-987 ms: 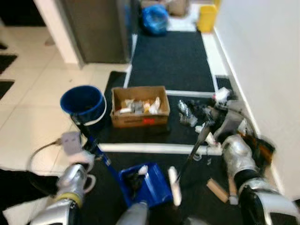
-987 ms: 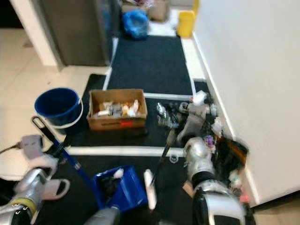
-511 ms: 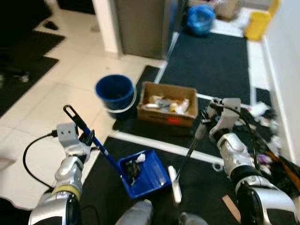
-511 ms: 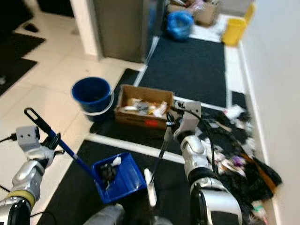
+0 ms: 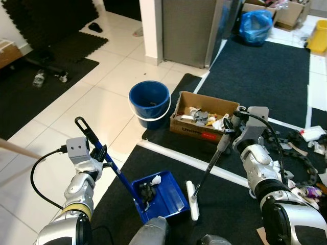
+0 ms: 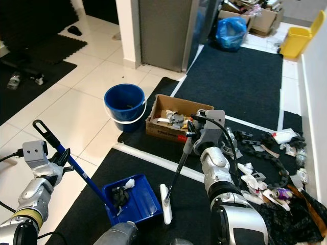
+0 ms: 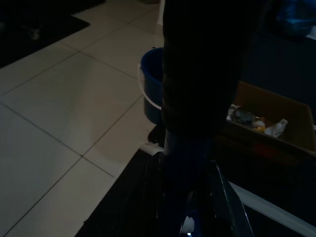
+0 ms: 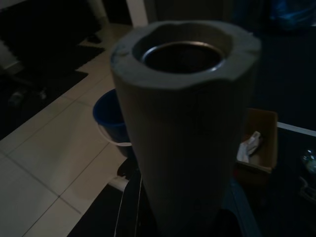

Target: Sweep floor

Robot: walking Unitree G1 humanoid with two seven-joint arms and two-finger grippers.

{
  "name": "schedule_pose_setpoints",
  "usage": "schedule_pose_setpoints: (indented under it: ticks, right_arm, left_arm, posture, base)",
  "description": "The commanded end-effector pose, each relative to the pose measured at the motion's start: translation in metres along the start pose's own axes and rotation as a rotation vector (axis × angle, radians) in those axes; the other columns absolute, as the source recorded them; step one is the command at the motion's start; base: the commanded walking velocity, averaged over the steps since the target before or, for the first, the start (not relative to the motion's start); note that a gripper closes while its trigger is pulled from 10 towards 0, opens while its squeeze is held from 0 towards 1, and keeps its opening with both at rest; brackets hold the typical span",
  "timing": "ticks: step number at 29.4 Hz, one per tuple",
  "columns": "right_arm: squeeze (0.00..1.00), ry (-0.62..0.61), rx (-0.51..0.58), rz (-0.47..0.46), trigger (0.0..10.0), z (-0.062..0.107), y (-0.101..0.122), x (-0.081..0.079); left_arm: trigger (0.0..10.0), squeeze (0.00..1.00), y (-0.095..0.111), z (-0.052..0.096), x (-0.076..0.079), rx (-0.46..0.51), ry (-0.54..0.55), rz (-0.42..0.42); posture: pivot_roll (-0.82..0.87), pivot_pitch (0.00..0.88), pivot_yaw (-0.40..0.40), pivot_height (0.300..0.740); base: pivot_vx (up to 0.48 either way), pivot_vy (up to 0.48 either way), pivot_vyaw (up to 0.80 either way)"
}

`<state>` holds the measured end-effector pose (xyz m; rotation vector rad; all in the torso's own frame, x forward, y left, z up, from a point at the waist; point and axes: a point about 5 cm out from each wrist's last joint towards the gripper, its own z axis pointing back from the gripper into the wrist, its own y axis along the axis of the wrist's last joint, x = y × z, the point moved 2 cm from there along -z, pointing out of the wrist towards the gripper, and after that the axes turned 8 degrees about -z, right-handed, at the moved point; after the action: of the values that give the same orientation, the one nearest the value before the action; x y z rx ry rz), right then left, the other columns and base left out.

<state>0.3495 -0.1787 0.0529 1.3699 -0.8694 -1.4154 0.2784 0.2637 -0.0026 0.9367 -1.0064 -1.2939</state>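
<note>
A blue dustpan (image 5: 159, 198) lies on the black mat with dark and white scraps (image 5: 148, 189) in it. Its long blue handle (image 5: 110, 166) slants up to my left gripper (image 5: 100, 156), which is shut on it. My right gripper (image 5: 228, 137) is shut on the grey handle of a brush (image 5: 208, 166). The white brush head (image 5: 192, 200) rests on the mat just right of the dustpan. In the right wrist view the grey handle's hollow end (image 8: 183, 58) stands close to the camera. The dustpan handle (image 7: 195, 108) is a dark bar in the left wrist view.
A blue bucket (image 5: 149, 100) and a cardboard box of rubbish (image 5: 206, 115) stand beyond the dustpan. Litter and a black chain (image 5: 299, 150) lie at the right. A white strip (image 5: 168, 155) crosses the mat. A grey cabinet (image 5: 191, 28), a blue bag (image 5: 255, 25) and a yellow bin (image 5: 318, 35) stand behind.
The camera has swung left and lifted: the right wall has left the picture and tiled floor with black mats has come in. Both grippers keep their holds; dustpan and brush stay together.
</note>
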Motion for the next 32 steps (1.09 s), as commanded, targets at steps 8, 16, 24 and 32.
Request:
schedule_pose_setpoints:
  ticks: [8,16,24,32]
  right_arm:
    - [0.0,-0.035,0.011,-0.022,10.0,-0.001,0.004,0.005]
    - [0.0,-0.048,0.023,-0.032,10.0,-0.001,0.008,0.009]
    - [0.0,-0.047,0.024,-0.039,10.0,-0.003,0.009,0.007]
    - [0.0,-0.059,-0.015,-0.033,10.0,-0.003,0.004,0.008]
  left_arm:
    - [10.0,0.0,0.008,-0.005,0.004,0.02,-0.023,0.001]
    - [10.0,0.0,0.009,-0.008,0.008,0.021,-0.042,-0.001]
    - [10.0,0.0,0.009,-0.008,0.011,0.017,-0.056,-0.004]
    - [10.0,0.0,0.007,-0.009,0.014,0.013,-0.069,-0.007]
  posture:
    - [0.16,0.0,-0.019,0.74]
    - [0.15,0.0,-0.022,0.74]
    - [0.15,0.0,-0.025,0.74]
    - [0.15,0.0,-0.026,0.74]
  base:
    - [0.272,0.0,0.0]
    - [0.287,0.0,0.0]
    - [0.296,0.0,0.0]
    - [0.301,0.0,-0.6]
